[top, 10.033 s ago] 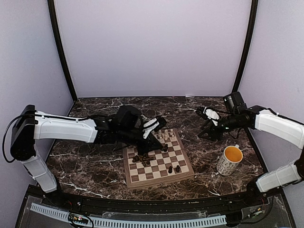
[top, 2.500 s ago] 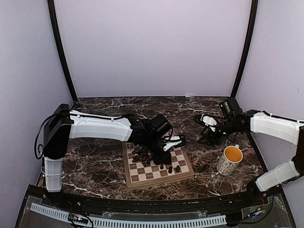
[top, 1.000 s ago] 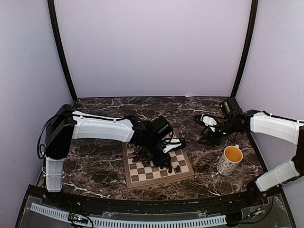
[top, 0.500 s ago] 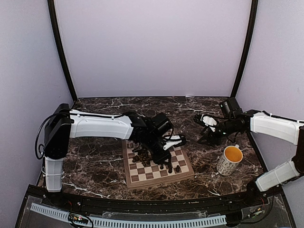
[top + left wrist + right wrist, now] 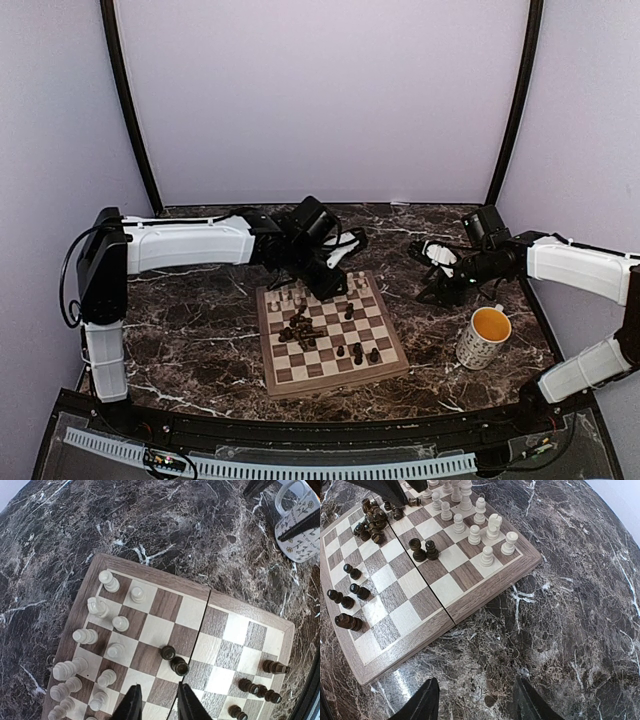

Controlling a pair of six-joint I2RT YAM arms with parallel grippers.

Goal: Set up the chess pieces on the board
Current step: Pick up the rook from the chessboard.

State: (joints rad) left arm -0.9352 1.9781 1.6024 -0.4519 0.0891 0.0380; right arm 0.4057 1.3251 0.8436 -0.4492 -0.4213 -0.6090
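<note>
Change: left claw has left mid-board and pulled back to the far edge.
Left claw: jaws apart, nothing held, hovering above the board.
Right claw: open, empty, over the surface beside the board's corner.
Board: mid-surface, mug to its right.
Done: cream pieces stand in two rows at one end.
Left: dark pieces heaped mid-board, others scattered; roughly halfway, I'd say.
</note>
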